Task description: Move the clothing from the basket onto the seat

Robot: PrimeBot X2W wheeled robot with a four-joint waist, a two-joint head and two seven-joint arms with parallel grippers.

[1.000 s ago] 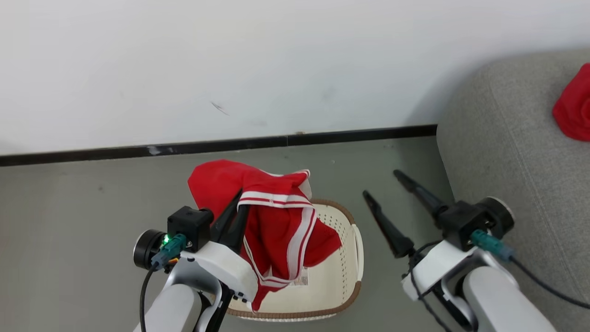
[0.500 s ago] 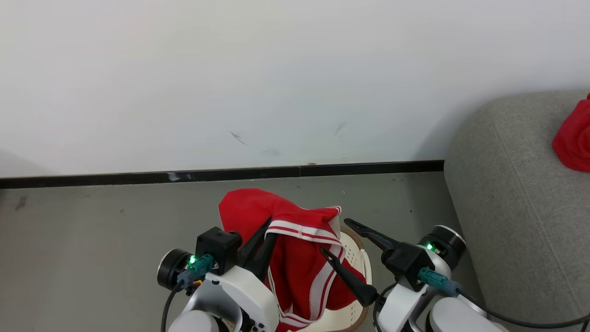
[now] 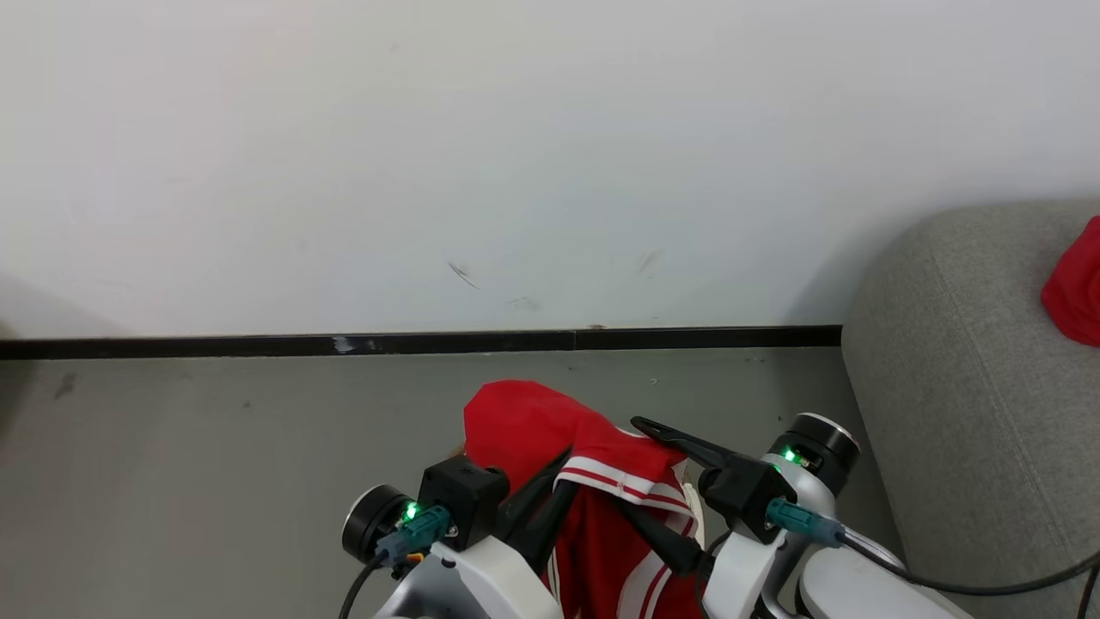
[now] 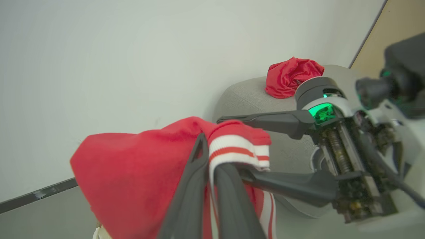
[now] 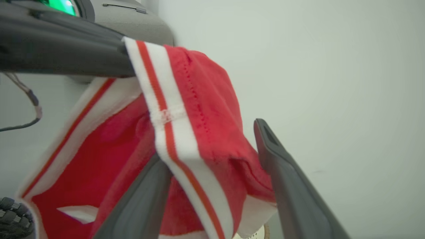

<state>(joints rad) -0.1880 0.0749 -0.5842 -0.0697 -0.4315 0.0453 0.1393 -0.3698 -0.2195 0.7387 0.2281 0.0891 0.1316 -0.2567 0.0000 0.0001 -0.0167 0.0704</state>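
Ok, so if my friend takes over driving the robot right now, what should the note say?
Left pincer: shut on the red striped garment, holding it up in the air.
Right pincer: open, one finger on each side of the garment's white-striped band, not closed on it.
Basket: under the held garment, mostly hidden.
Done: another red garment lies bunched on the grey sofa.
Left to do: carry the held garment across to the sofa and let go. You can't see whether more clothing is in the basket, so check.
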